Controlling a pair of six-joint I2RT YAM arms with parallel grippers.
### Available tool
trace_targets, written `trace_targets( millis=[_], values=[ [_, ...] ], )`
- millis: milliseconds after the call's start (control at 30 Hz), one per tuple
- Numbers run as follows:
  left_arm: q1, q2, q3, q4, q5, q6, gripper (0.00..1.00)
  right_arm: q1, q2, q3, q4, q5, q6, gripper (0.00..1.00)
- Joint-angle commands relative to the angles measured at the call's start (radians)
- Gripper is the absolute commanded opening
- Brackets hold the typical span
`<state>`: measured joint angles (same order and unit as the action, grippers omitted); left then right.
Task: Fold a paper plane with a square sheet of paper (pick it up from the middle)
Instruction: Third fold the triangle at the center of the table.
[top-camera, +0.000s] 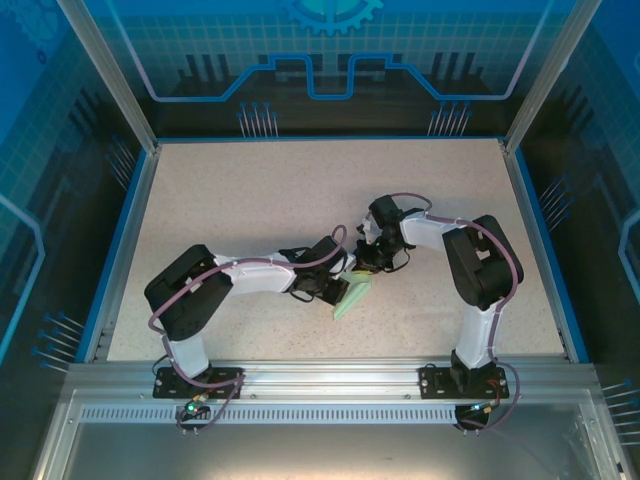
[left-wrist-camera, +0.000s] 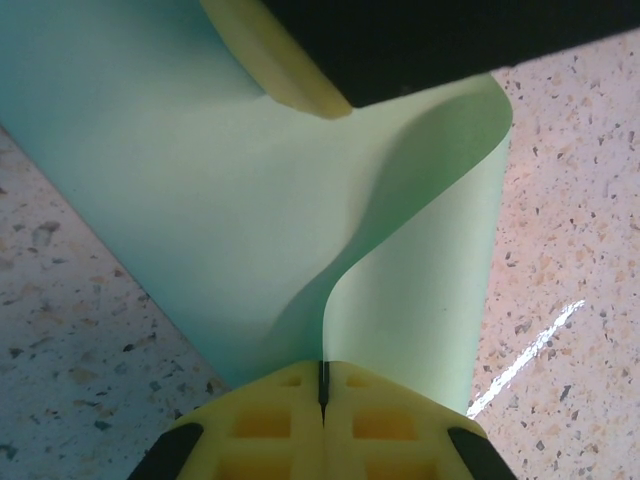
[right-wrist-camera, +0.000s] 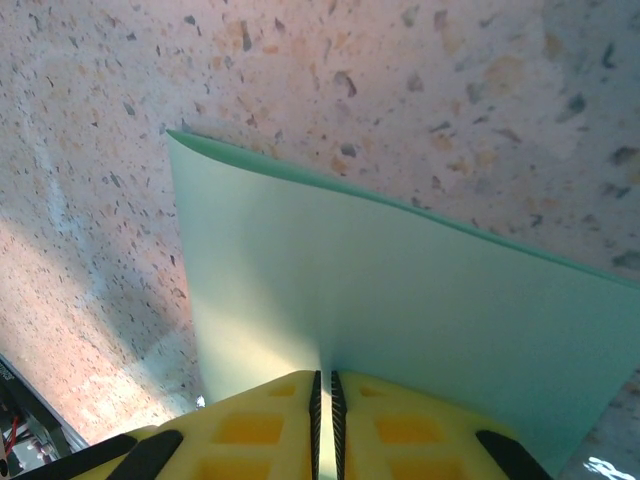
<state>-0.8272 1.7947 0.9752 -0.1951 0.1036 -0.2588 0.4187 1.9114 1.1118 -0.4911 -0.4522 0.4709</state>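
We have the left gripper clamped on the sheet of paper (left-wrist-camera: 180, 220). The left gripper (left-wrist-camera: 322, 398) pinches an edge that rises straight out from between its pads, and the right gripper (right-wrist-camera: 322, 395) is still part open around another edge, with the sheet spreading away ahead of its fingertips above the table (right-wrist-camera: 300, 70). Between the two grippers the paper bows in a loose S-curve rather than lying in a crease. We worry that if the jaws pull apart, the thin sheet could tear or slide out of one pinch. If they push together, the bulge may buckle off-line and set a crooked fold.
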Motion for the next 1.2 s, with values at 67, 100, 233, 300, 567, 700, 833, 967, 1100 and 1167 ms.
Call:
trace_targets(
  millis=[67, 100, 233, 300, 567, 700, 833, 967, 1100, 1167],
  values=[
    [0.006, -0.002, 0.021, 0.022, 0.041, 0.016, 0.04, 0.016, -0.005, -0.025, -0.009, -0.003, 0.013, 0.15],
    [0.007, -0.005, 0.022, 0.022, 0.039, 0.016, 0.04, 0.016, -0.003, -0.027, -0.009, 0.000, 0.012, 0.15],
    [0.007, -0.009, 0.019, 0.023, 0.037, 0.017, 0.05, 0.018, 0.000, -0.030, -0.007, 0.003, 0.015, 0.15],
    [0.006, -0.013, 0.006, 0.032, 0.033, 0.013, 0.04, 0.017, 0.001, -0.031, -0.007, 0.006, 0.015, 0.15],
    [0.007, 0.001, 0.000, 0.018, 0.004, 0.013, 0.05, 0.015, -0.002, -0.027, -0.010, 0.004, 0.016, 0.15],
    [0.006, 0.014, -0.005, 0.015, 0.006, 0.006, 0.05, 0.008, -0.030, -0.021, -0.011, 0.003, 0.023, 0.15],
    [0.007, 0.011, -0.021, 0.023, 0.012, -0.008, 0.05, -0.009, -0.106, -0.044, -0.001, 0.019, 0.051, 0.18],
    [0.005, 0.010, -0.024, 0.035, 0.023, -0.016, 0.05, -0.050, -0.216, -0.105, 0.001, 0.069, 0.093, 0.19],
    [0.006, 0.009, -0.023, 0.038, 0.034, -0.022, 0.05, -0.078, -0.342, -0.202, 0.015, 0.099, 0.125, 0.18],
    [0.007, 0.010, -0.023, 0.042, 0.039, -0.025, 0.05, -0.074, -0.402, -0.260, 0.040, 0.069, 0.143, 0.16]
  ],
)
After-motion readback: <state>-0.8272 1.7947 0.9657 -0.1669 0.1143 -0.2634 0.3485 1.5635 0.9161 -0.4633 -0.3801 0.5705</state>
